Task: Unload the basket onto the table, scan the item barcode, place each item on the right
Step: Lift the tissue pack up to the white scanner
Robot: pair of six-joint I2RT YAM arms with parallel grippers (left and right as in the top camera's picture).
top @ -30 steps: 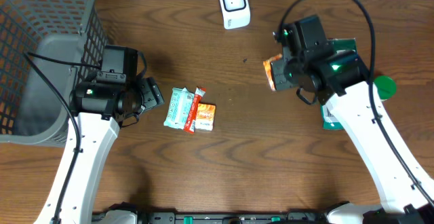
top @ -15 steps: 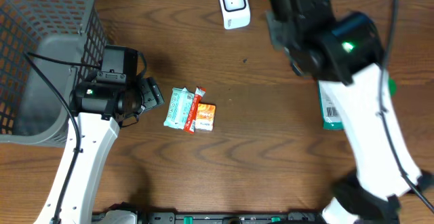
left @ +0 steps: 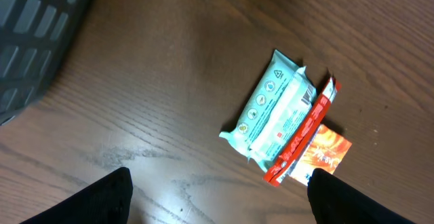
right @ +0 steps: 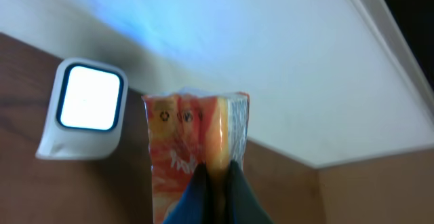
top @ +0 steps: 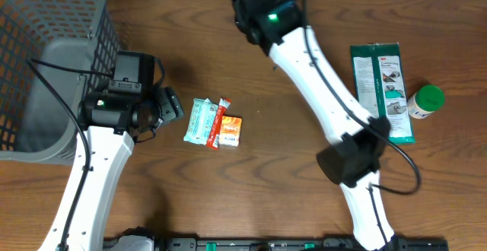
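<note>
Right gripper (right: pixel 217 183) is pinching the orange snack packet (right: pixel 196 153) by its lower edge, fingers closed tight on it. It is holding the packet up just beside the barcode scanner (right: pixel 81 112), whose window is glowing white. From overhead the right arm is covering the scanner completely. Left gripper (left: pixel 220 203) is hanging wide open and empty above the teal packet (left: pixel 274 112), red stick sachet (left: pixel 302 139) and orange sachet (left: pixel 329 153), near the grey basket (top: pixel 46 61). No barcode is showing on the visible face, so I cannot tell which side carries it. Risks as I am judging them: the packet is sitting off to one side of the window, so a read may fail, the thin edge grip may let the soft wrapper sag or slip, and a low pass could knock the scanner.
</note>
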